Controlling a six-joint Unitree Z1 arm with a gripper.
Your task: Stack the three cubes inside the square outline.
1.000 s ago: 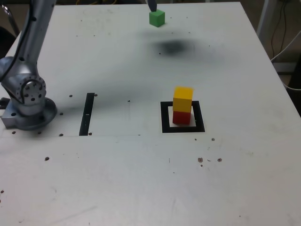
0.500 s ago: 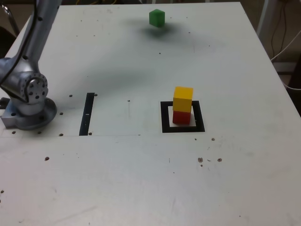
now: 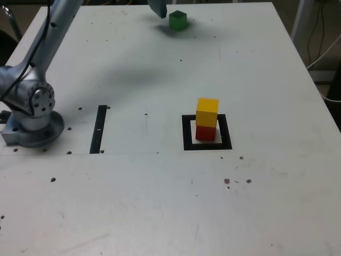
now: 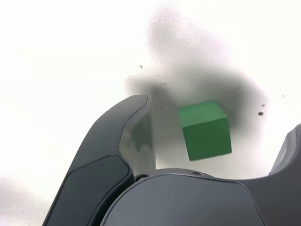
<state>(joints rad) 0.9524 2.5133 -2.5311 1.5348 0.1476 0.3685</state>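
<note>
The green cube [image 3: 178, 20] rests on the white table at the far edge of the exterior view. One dark finger [image 3: 159, 8] of my gripper shows just to that view's left of it. In the wrist view the green cube [image 4: 206, 129] lies between the jaws of my gripper [image 4: 218, 117], which stands open. There are gaps on both sides and neither finger touches it. The yellow cube [image 3: 207, 112] sits on top of the red cube [image 3: 205, 133] inside the square outline [image 3: 187, 140].
The arm's grey base [image 3: 32, 114] stands at the exterior view's left. A thin black strip [image 3: 99, 129] lies flat between the base and the outline. The table edge [image 3: 298, 58] runs along the exterior view's right, with cables beyond it.
The gripper's finger has come back into the exterior view beside the green cube, and its shadow has drawn in around the cube. No cube has moved.
</note>
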